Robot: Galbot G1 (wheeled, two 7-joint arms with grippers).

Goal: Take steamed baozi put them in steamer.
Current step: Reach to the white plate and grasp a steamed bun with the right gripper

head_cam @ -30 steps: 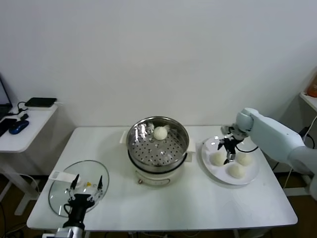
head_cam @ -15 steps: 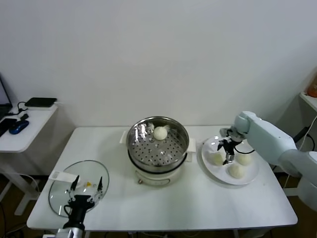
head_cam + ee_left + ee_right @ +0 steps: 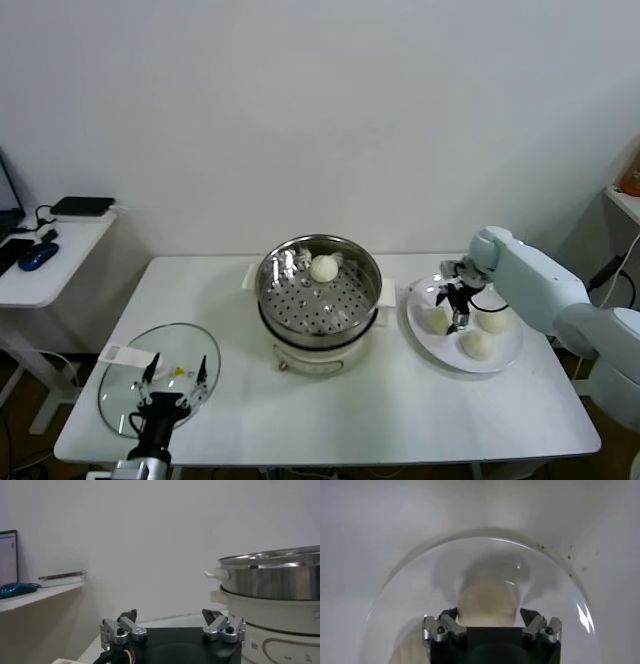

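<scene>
Spread wide, the jaws of the right gripper [image 3: 452, 306] stand on either side of one steamed baozi [image 3: 437, 320] on the round white plate [image 3: 505, 358], at the right of the white table [image 3: 400, 410]; in the right wrist view the fingers [image 3: 540, 627] flank that bun [image 3: 486, 604], and I cannot tell whether they touch it. Two more baozi lie on the same plate, one further right [image 3: 492, 321] and one nearer the front edge [image 3: 479, 344]. The fourth bun [image 3: 323, 268] sits on the perforated floor of the stainless steamer [image 3: 300, 305], toward its far wall, with the steamer on its white pot base at the table's middle. The left gripper [image 3: 175, 372] hangs low at the near left corner, jaws also apart and empty, above the flat glass lid [image 3: 125, 385] lying on the table.
</scene>
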